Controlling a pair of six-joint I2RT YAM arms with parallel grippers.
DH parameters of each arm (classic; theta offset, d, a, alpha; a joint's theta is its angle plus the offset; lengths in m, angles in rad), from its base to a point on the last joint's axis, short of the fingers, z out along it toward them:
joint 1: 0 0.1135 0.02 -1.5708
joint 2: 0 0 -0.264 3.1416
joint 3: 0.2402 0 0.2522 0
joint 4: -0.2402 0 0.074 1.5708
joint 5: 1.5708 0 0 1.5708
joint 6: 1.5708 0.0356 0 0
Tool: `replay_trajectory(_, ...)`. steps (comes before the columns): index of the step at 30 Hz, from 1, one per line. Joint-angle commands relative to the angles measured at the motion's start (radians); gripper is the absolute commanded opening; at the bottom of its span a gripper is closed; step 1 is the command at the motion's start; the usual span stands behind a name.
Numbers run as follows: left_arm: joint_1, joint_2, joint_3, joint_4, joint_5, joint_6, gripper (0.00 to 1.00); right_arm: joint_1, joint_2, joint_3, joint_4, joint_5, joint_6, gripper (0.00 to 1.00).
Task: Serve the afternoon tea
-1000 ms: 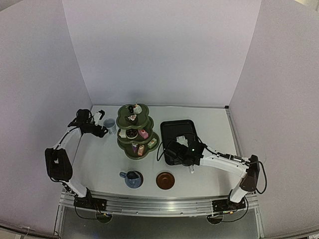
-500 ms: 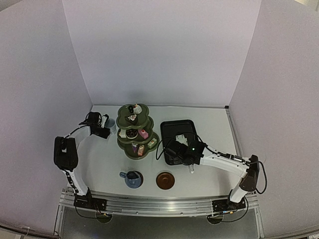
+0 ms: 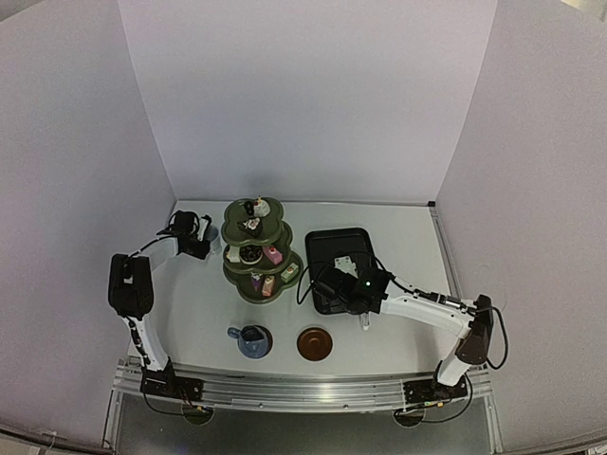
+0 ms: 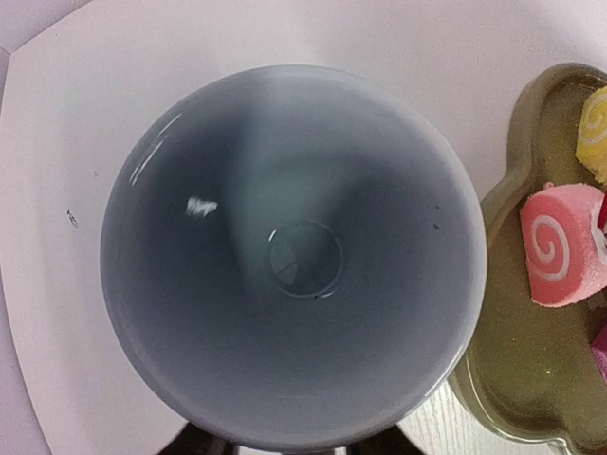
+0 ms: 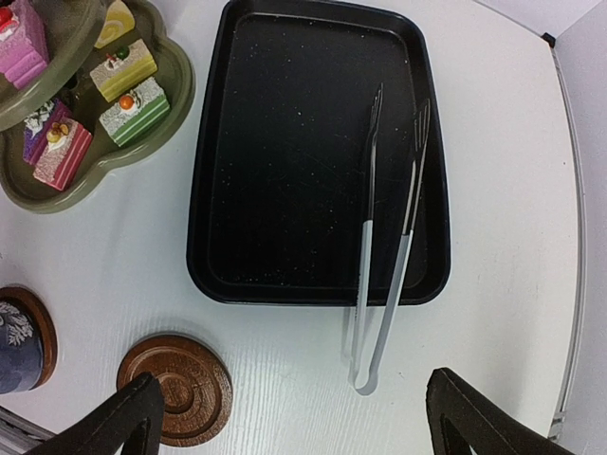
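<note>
The pale cup (image 4: 294,256) fills the left wrist view; it stands at the back left (image 3: 211,237) beside the olive-green stand (image 3: 258,251). My left gripper (image 3: 195,246) is against its near side. The fingers (image 4: 204,445) stand narrowed on it below the rim, their tips hidden. A pink swirl cake (image 4: 560,246) lies on the stand's bottom tier (image 4: 512,379). The dark-blue cup (image 3: 250,338) sits on one brown saucer (image 5: 43,332). The other saucer (image 3: 314,343) is bare. My right gripper (image 3: 343,292) hangs open over the table (image 5: 289,417), with nothing between its fingers.
A black tray (image 3: 322,246) lies right of the stand, with white tongs (image 5: 389,237) lying partly in it and poking over its near rim (image 5: 313,294). White walls close in the table on three sides.
The left arm has swung right up to the pale cup, and its jaws have narrowed around it. The right arm has not moved.
</note>
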Motion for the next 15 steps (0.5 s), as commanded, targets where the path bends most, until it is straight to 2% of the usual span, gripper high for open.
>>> replay_trajectory(1, -0.001, 0.006, 0.054, 0.038, -0.005, -0.011, 0.26, -0.006, 0.001, 0.017, -0.012, 0.005, 0.01, 0.94)
replay_trajectory(3, -0.001, 0.013, 0.063, 0.026, -0.004, -0.012, 0.19, -0.006, 0.002, 0.02, -0.014, 0.003, 0.01, 0.94)
replay_trajectory(6, 0.003, 0.014, 0.071, 0.01, -0.017, -0.015, 0.02, -0.007, -0.001, 0.018, -0.014, 0.002, 0.01, 0.94)
replay_trajectory(7, 0.007, 0.008, 0.071, 0.008, -0.025, -0.015, 0.0, -0.006, -0.003, 0.016, -0.016, 0.003, 0.012, 0.94)
replay_trajectory(15, 0.078, -0.125, 0.108, -0.105, 0.092, -0.033, 0.0, -0.012, -0.021, -0.01, -0.016, 0.001, 0.029, 0.94)
